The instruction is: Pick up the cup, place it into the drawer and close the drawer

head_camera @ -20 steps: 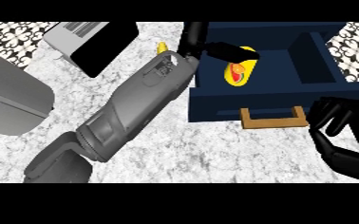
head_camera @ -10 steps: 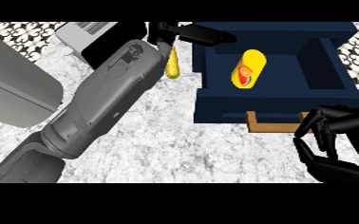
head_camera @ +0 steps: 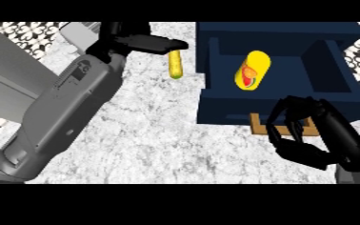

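Head view: the counter (head_camera: pixel 162 133) is a mottled grey-and-white stone surface, and a wide bare stretch of it runs from the centre down toward 6 o'clock. At 2 o'clock sits the drawer (head_camera: pixel 211 66), a deep navy box with flat, square-cut walls, pulled open so its floor shows. At its front edge, around 4 o'clock, is a tan wooden handle (head_camera: pixel 260 126), a plain rectangular bar.

Lying on its side on the drawer floor is the cup (head_camera: pixel 252 70): a smooth yellow cylinder with rounded ends and a red-and-orange picture on its side. It rests apart from the drawer's side walls, with its near end meeting the edge of the front wall.

Just outside the drawer's left wall, at 12 o'clock, lies a short yellow-green rod (head_camera: pixel 175 64) on the stone, lengthwise up and down.

The left hand (head_camera: pixel 144 42) reaches across at 11 o'clock, black fingers straight and flat, the tips over the top end of the rod, holding nothing. Its broad grey forearm slants down to 8 o'clock.

The right hand (head_camera: pixel 330 133) sits at 4 o'clock, fingers curled downward over the handle and drawer front; whether they touch it cannot be told.

At 10 o'clock stands a pale grey boxy appliance (head_camera: pixel 77 31).
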